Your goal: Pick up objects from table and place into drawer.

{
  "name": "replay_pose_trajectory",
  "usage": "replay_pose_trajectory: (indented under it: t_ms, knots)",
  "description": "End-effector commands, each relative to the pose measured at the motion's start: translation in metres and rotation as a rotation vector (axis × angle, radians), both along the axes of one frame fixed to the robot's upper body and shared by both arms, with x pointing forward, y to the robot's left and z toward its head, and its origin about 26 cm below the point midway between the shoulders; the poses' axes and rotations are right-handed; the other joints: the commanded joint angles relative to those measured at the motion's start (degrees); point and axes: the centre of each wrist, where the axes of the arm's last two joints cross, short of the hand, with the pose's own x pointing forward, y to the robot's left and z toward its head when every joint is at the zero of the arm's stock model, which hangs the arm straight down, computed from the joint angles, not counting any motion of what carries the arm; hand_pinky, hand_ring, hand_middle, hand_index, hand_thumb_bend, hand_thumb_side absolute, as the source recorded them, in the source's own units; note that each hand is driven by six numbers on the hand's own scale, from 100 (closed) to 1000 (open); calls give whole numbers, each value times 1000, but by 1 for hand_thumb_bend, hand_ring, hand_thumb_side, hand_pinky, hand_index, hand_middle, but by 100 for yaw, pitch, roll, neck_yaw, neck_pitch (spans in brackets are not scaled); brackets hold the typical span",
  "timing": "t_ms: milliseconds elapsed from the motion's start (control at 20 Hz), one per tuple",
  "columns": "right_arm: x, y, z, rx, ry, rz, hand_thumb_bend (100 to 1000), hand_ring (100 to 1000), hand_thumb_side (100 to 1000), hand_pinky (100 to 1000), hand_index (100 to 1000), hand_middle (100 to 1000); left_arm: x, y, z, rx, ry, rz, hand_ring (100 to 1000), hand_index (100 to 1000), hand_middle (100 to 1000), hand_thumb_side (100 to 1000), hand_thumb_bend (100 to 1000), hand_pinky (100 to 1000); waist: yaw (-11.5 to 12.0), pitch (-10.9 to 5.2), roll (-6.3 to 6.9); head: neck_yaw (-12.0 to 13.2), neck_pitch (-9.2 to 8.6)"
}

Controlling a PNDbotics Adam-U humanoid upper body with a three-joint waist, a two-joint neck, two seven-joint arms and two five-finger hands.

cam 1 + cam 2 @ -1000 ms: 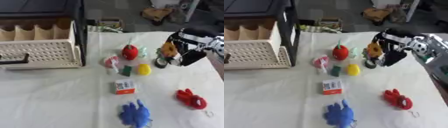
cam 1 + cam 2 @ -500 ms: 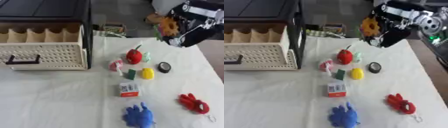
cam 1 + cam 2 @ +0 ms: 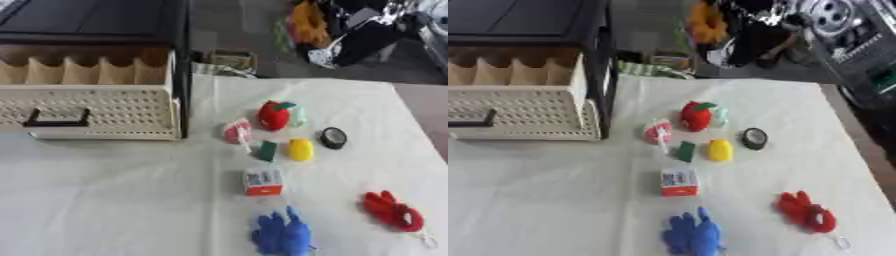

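Observation:
My right hand point(image 3: 360, 36) is raised beyond the table's far right edge, shut on an orange and yellow toy point(image 3: 306, 22) that hangs at its left side. The beige drawer point(image 3: 87, 107) stands open at the left, with a perforated front, a black handle point(image 3: 56, 120) and dividers inside. On the white cloth lie a red apple toy point(image 3: 274, 115), a pink and white item point(image 3: 236, 132), a small green piece point(image 3: 267, 150), a yellow item point(image 3: 300, 149) and a black round item point(image 3: 332, 137). My left hand does not show.
Nearer to me lie a small orange and white box point(image 3: 262, 181), a blue plush point(image 3: 282, 235) and a red plush with a key ring point(image 3: 394, 212). A black cabinet frame point(image 3: 182, 65) rises along the drawer's right side. Clutter sits on the floor past the table.
My right hand has lifted the orange toy from beside the black round item up and away past the table's far edge. The camera has shifted too.

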Motion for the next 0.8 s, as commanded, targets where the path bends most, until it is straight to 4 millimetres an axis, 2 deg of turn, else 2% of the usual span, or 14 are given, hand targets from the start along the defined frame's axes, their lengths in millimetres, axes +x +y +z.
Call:
replay_pose_trajectory:
  t_ms: [50, 250, 500, 800]
  knots:
    - [3, 10, 12, 2, -34, -3, 100, 392, 131, 395, 434, 322, -3, -1, 9, 18, -22, -11, 100, 764, 100, 257, 100, 100, 43, -151, 14, -44, -99]
    - [11, 24, 13, 6, -37, 6, 100, 392, 132, 395, 434, 322, -3, -4, 10, 21, -24, -27, 100, 764, 100, 258, 100, 100, 112, -150, 2, -70, -156]
    - [20, 42, 15, 40, -40, 15, 100, 389, 132, 396, 432, 318, -3, -8, 13, 28, -29, -53, 100, 764, 100, 257, 100, 100, 253, -113, -29, -106, -323]
    - [24, 58, 22, 72, -56, 36, 100, 389, 133, 397, 432, 316, -3, -10, 15, 29, -34, -65, 100, 762, 100, 257, 100, 100, 337, -69, -90, -168, -433]
